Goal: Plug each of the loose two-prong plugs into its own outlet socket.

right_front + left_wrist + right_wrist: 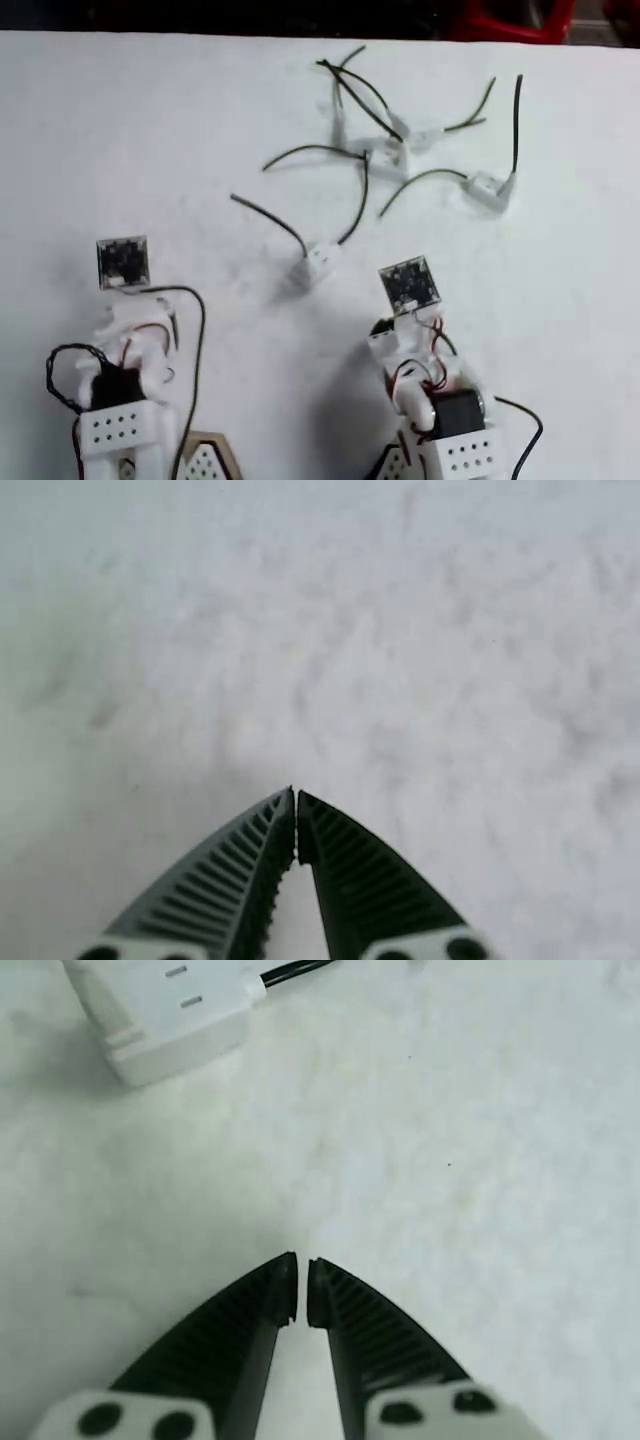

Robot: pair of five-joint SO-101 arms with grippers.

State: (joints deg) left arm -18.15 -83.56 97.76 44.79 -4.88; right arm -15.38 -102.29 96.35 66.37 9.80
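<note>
White outlet socket partly cropped | left end effector clenched, empty | right end effector clenched, empty

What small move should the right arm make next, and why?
Probably open the right gripper and ease it toward the white outlet socket. The gripper is shut on nothing over bare table, and that socket, its two slots showing, lies just ahead and apart from it. This is a judgement: which plug pairs with that socket is not clear.
</note>
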